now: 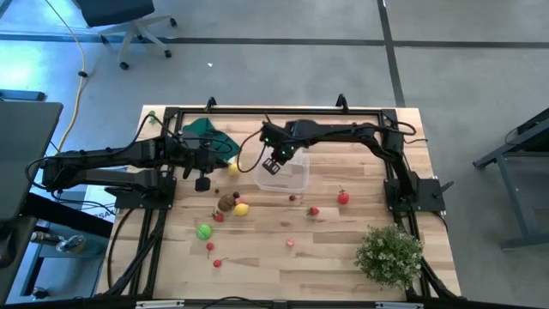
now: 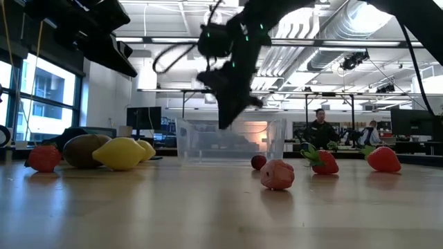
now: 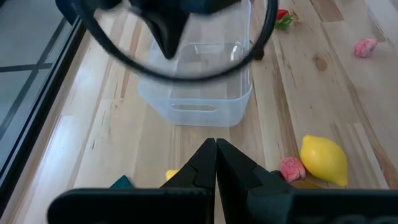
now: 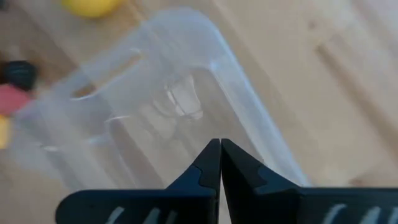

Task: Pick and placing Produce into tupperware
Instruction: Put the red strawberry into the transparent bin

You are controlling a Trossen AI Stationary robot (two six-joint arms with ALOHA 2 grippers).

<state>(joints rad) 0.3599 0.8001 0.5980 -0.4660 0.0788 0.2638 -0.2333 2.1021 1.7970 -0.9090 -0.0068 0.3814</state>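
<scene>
My right end effector (image 1: pixel 273 165) hangs over the far-left part of the clear rectangular plastic tub (image 1: pixel 290 174), its two dark fingers pressed together with nothing between them; in my right wrist view the same pinched tips (image 4: pixel 219 163) point down at the tub's see-through rim (image 4: pixel 186 81). The tub sits on the pale wooden desk (image 1: pixel 334 249) toward the far middle, and I cannot see any produce inside it.

My left end effector (image 1: pixel 202 183) waits to the left of the tub, also closed and empty, its fingertips (image 3: pixel 216 163) meeting in my left wrist view with the tub (image 3: pixel 199 93) straight ahead.

The toy produce lies scattered on the desk outside the tub: a yellow lemon (image 1: pixel 242 209) beside a brown kiwi-like piece (image 1: pixel 226 202), a green round piece (image 1: pixel 203 231) nearer the front, a red strawberry-like piece (image 1: pixel 343 198) to the right, and several small red pieces (image 1: pixel 314 210) between.

A bushy pale-green plant (image 1: pixel 389 253) stands at the front right corner, and a dark green cloth (image 1: pixel 206 130) lies at the far left.
</scene>
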